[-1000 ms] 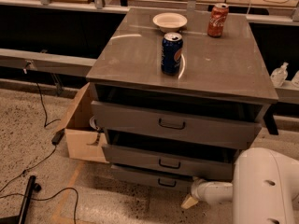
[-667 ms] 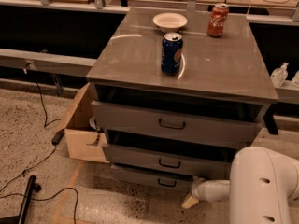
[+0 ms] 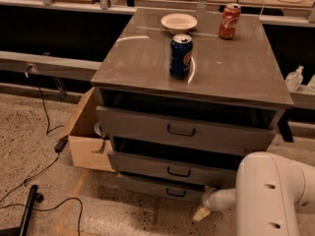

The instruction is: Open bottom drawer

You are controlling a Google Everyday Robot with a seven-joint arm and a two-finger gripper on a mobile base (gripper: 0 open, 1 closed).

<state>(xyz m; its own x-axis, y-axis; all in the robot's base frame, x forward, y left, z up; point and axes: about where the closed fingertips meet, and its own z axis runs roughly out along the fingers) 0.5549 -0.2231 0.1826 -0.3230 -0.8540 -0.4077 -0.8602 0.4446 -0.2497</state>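
The grey cabinet (image 3: 197,63) has three drawers stacked in its front. The bottom drawer (image 3: 147,186) is the slimmest, lowest grey front, with a small dark loop handle (image 3: 175,193) at its centre. It sits almost flush under the middle drawer (image 3: 147,164). My gripper (image 3: 201,213) shows as a cream tip on a white wrist near the floor, just right of and below the bottom drawer's handle. It is apart from the handle. My white arm link (image 3: 275,195) fills the lower right corner.
On the cabinet top stand a blue can (image 3: 180,56), a red can (image 3: 230,20) and a white bowl (image 3: 178,22). An open cardboard box (image 3: 86,146) sits against the cabinet's left side. Black cables (image 3: 44,166) trail over the speckled floor at the left.
My white arm link has shifted slightly to the left. The gripper tip stays in almost the same place by the bottom drawer. The drawers have not moved.
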